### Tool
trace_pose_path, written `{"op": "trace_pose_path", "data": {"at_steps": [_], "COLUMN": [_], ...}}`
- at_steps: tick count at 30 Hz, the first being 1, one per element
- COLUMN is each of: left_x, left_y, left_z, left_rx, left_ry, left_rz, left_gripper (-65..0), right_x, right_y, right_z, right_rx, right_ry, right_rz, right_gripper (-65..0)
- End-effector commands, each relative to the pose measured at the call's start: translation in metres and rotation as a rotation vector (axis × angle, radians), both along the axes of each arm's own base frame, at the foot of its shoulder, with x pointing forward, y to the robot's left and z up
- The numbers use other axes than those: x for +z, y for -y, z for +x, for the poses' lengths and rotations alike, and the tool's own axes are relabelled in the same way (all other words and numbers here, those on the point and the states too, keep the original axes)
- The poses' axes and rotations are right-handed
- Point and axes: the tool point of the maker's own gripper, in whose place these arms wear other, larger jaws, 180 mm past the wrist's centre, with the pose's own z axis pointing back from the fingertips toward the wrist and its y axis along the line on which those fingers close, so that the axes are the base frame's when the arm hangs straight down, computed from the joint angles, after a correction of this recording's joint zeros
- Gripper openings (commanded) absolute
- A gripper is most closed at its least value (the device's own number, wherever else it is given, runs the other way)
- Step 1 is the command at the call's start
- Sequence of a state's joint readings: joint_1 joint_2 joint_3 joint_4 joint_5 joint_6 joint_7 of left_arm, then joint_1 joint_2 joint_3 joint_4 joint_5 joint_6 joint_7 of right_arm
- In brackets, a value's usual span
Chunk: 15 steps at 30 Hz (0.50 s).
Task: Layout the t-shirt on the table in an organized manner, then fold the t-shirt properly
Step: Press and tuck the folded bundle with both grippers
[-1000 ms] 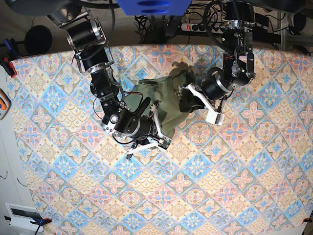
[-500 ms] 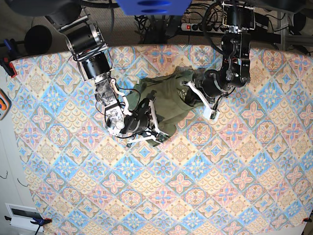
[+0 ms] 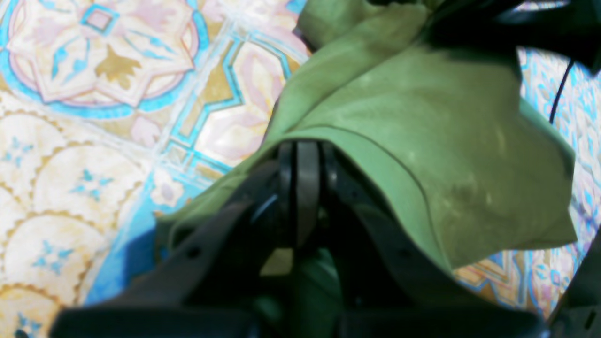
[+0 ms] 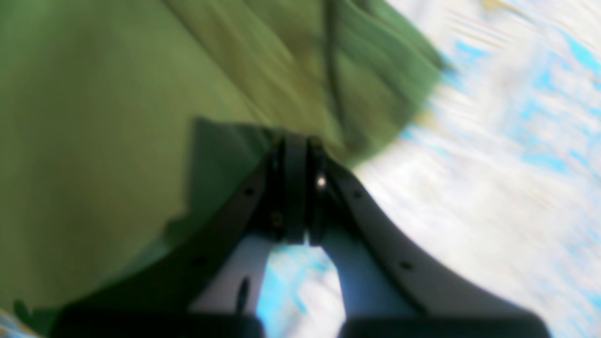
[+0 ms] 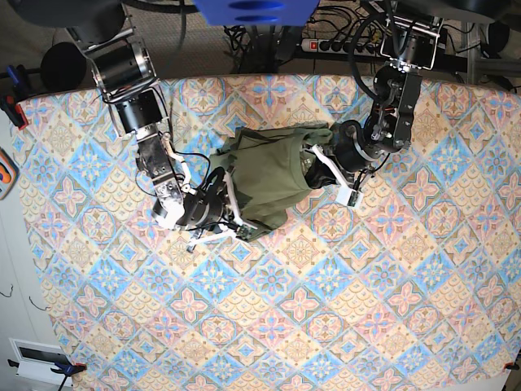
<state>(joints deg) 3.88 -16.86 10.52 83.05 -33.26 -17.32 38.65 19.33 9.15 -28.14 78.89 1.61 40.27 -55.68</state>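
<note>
Both arms have drawn apart, stretching the t-shirt (image 5: 264, 175) between right claw (image 5: 230, 205) and left claw (image 5: 316, 169), each clamped on cloth.

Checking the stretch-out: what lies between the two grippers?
In the base view only the bunched t-shirt spans from the left gripper to the right gripper; both are shut on it.

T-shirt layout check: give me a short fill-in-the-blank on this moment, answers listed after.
1. Both grippers are shut on the ____.
2. The t-shirt is ____ in colour.
3. In the base view the shirt lies bunched between the left gripper and the ____ gripper.
4. The table cloth has a ____ tile pattern.

Answers: t-shirt; green; right; diamond
</note>
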Motion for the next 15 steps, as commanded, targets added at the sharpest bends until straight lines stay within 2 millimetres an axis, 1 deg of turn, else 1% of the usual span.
{"op": "trace_pose_path", "data": {"at_steps": [1,2,4,6,9,12,13,14,15], "left_x": [0.007,0.018,0.034,0.054,0.071,0.079,0.080,0.078,0.076], "left_y": [-0.015,-0.016,-0.016,-0.012,0.000,0.007,0.009,0.014,0.021], "left_z": [0.005,0.008,0.005,0.001,-0.013,-0.024,-0.026,-0.029,-0.033], "left_rx": [0.019,0.025,0.029,0.023,-0.018,-0.039,-0.043,-0.057,-0.077], "left_ry": [0.018,0.047,0.091,0.141,0.161,0.173,0.172,0.165,0.157], "left_rz": [0.054,0.050,0.042,0.029,0.026,0.020,0.016,0.012,0.006], "left_gripper": [-64.9,-64.9,-64.9,-64.9,-64.9,-64.9,-64.9,-64.9,-64.9], "right_x": [0.027,0.037,0.052,0.057,0.050,0.040,0.034,0.033,0.037], "right_y": [0.003,0.001,-0.004,-0.005,-0.004,-0.002,0.000,0.001,0.000], "right_z": [0.018,0.020,0.023,0.025,0.024,0.022,0.021,0.024,0.031], "right_rx": [0.000,0.008,0.022,0.025,0.020,0.011,0.008,0.005,0.005], "right_ry": [0.085,0.115,0.158,0.173,0.153,0.124,0.106,0.101,0.109], "right_rz": [0.009,0.016,0.029,0.033,0.029,0.025,0.019,0.014,0.010], "right_gripper": [-64.6,-64.6,-64.6,-64.6,-64.4,-64.4,-64.4,-64.4,-64.4]}}
